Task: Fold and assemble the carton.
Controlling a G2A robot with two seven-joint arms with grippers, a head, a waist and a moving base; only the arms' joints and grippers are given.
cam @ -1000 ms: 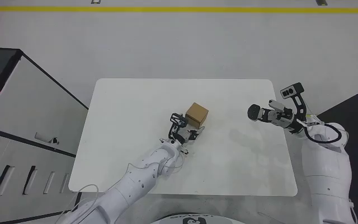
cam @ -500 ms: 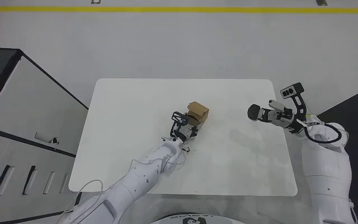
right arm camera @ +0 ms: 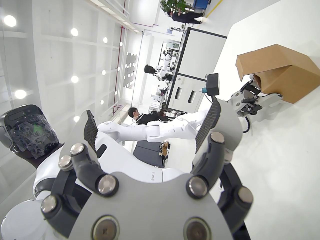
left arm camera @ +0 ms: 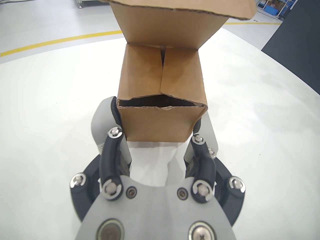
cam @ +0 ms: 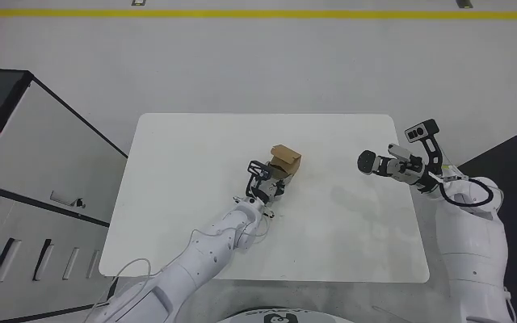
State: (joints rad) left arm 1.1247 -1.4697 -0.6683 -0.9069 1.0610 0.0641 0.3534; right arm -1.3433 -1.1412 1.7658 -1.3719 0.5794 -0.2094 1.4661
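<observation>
A small brown carton (cam: pixel 285 160) stands near the middle of the white table (cam: pixel 202 161). In the left wrist view the carton (left arm camera: pixel 161 93) has its two inner flaps folded over the top with a dark gap at the near edge. Its big lid flap stands raised on the far side. My left gripper (left arm camera: pixel 158 112) straddles the carton's near end, one finger pressed on each side wall. The top view shows the left gripper (cam: pixel 271 179) just below the carton. My right gripper (cam: pixel 365 162) hangs open and empty in the air off to the right (right arm camera: pixel 151 112), facing the carton (right arm camera: pixel 280 76).
A grey cabinet (cam: pixel 40 161) stands off the table's left side. Bare tabletop lies all around the carton, with wide room between the two arms and toward the front edge.
Since a second ago my left gripper has moved forward onto the carton's near end, and the carton's lid flap has come up. The right arm has stayed still.
</observation>
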